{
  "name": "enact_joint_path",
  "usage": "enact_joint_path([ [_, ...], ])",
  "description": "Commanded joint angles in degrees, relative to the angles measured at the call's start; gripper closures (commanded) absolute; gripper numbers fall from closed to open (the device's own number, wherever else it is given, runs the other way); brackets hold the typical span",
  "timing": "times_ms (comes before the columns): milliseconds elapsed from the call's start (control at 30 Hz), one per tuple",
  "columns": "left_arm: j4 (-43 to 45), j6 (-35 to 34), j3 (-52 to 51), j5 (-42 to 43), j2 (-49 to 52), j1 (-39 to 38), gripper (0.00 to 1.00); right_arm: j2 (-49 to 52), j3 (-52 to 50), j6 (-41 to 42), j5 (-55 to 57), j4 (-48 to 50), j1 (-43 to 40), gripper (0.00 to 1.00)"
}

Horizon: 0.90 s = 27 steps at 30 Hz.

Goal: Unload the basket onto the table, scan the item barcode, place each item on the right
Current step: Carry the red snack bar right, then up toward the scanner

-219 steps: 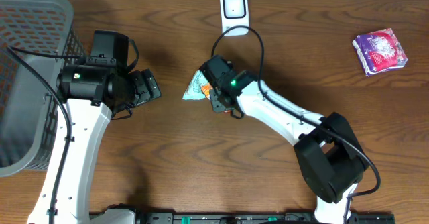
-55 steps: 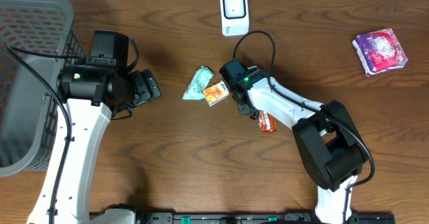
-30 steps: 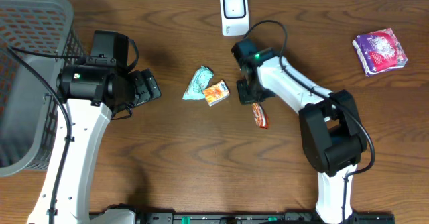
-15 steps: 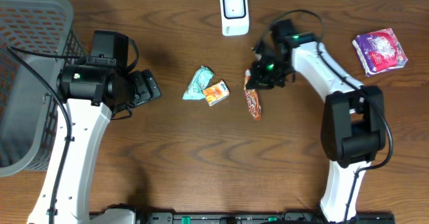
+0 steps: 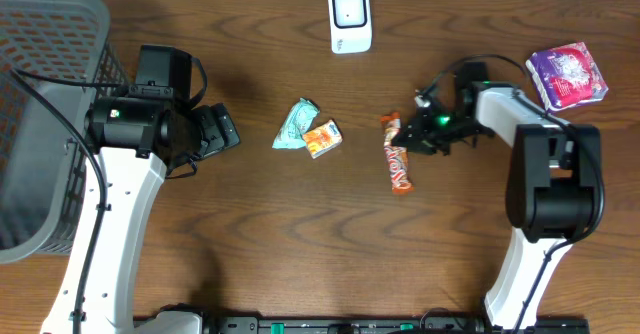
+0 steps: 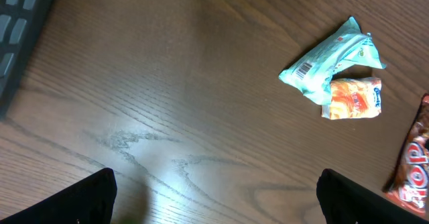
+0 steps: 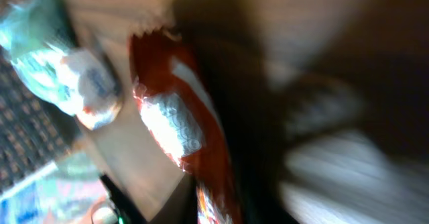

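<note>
A red snack bar (image 5: 399,161) lies lengthwise on the wooden table, to the right of and below the white barcode scanner (image 5: 350,19). My right gripper (image 5: 401,134) is at the bar's upper end. In the blurred right wrist view the red snack bar (image 7: 179,125) runs down between dark fingers; the blur hides whether they clamp it. My left gripper (image 5: 226,129) hovers at the left, open and holding nothing, its fingertips (image 6: 99,196) far apart over bare wood.
A teal packet (image 5: 297,123) and an orange packet (image 5: 322,137) lie together mid-table, also in the left wrist view as teal packet (image 6: 332,60) and orange packet (image 6: 353,98). A purple packet (image 5: 566,75) sits far right. A grey basket (image 5: 45,34) stands at the left edge.
My right arm has swung to the right, shifting the red snack bar slightly the same way. The left arm has not moved.
</note>
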Motion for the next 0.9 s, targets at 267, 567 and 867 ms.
enact_joint_path([
  [267, -0.17, 0.35, -0.11, -0.70, -0.31, 0.26, 0.05, -0.07, 15.10, -3.28, 17.64, -17.86, -2.14, 0.49],
  [567, -0.17, 0.33, -0.11, -0.70, -0.31, 0.26, 0.05, -0.07, 17.94, -6.21, 19.08, -22.73, 3.21, 0.42],
  [867, -0.17, 0.33, -0.11, -0.70, -0.31, 0.26, 0.05, -0.07, 17.92, -5.99, 26.29, -22.21, 8.90, 0.28],
])
